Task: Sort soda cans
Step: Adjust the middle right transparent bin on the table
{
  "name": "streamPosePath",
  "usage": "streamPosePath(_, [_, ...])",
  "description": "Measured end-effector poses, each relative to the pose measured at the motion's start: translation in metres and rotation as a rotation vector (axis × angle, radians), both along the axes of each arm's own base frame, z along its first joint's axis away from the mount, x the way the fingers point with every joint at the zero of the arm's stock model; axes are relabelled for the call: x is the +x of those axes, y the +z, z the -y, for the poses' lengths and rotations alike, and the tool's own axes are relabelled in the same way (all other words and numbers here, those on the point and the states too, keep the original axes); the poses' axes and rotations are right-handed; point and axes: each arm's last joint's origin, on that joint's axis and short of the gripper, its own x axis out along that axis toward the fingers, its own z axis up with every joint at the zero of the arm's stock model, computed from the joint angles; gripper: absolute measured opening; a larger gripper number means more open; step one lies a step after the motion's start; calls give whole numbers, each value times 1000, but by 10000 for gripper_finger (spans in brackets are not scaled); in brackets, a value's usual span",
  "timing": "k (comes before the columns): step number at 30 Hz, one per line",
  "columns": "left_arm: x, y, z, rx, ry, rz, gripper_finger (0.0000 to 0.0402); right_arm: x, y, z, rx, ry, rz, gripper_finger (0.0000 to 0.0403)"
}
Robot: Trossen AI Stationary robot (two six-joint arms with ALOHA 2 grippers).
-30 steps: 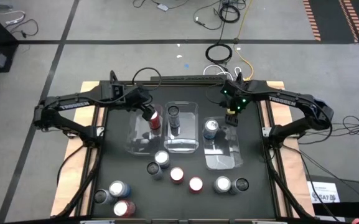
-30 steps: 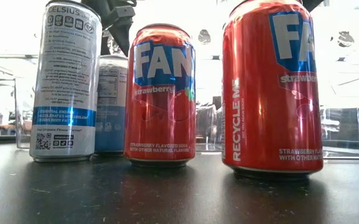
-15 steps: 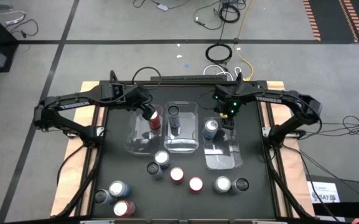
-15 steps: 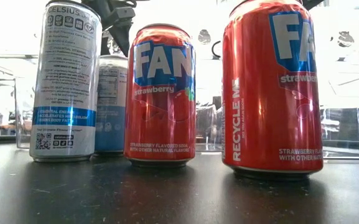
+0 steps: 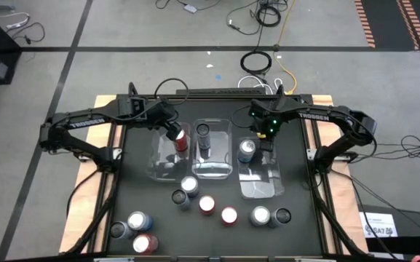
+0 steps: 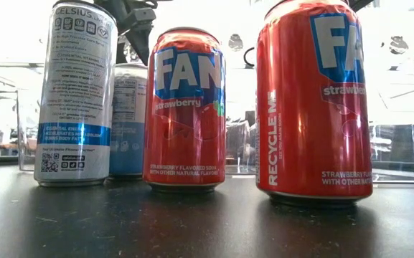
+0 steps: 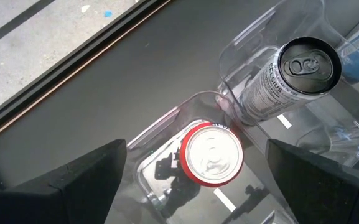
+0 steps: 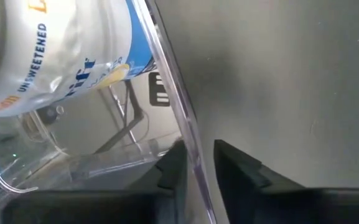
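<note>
**Three bins, cans sorted and waiting**

Black tabletop (image 5: 140,196) carries three clear bins (image 5: 211,169) at its far half. Left gripper (image 5: 171,132), fingers spread wide, hangs over a red can (image 7: 211,153) in the left bin. Right gripper (image 5: 263,138) sits at the right bin's far wall beside a silver-blue can (image 5: 247,150); its jaws look nearly closed around the wall. Loose cans (image 5: 207,204) stand nearer.

Dark bench (image 5: 144,193) carries three clear bins (image 5: 212,161) side by side, loose cans (image 5: 207,204) standing nearer the front edge
</note>
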Motion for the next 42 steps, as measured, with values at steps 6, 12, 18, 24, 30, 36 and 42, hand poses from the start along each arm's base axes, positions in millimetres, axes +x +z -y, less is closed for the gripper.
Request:
streamPosePath(6, [0, 0, 0, 0, 0, 0, 393, 0, 0, 0, 2, -7, 3, 32])
streamPosePath(12, [0, 0, 0, 0, 0, 0, 393, 0, 0, 0, 7, -8, 3, 12])
streamPosePath(18, [0, 0, 0, 0, 0, -1, 393, 1, 0, 1, -4, -12, 10, 9])
streamPosePath(24, [0, 0, 0, 0, 0, -1, 393, 0, 0, 4, -9, -20, 19, 8])
streamPosePath(30, [0, 0, 0, 0, 0, 0, 393, -2, 0, 11, -25, -8, 28, 8])
streamPosePath(36, [0, 0, 0, 0, 0, 0, 393, -5, 1, 20, -81, 29, 30, 8])
streamPosePath(42, [0, 0, 0, 0, 1, 0, 393, -8, 1, 27, -133, 98, 23, 8])
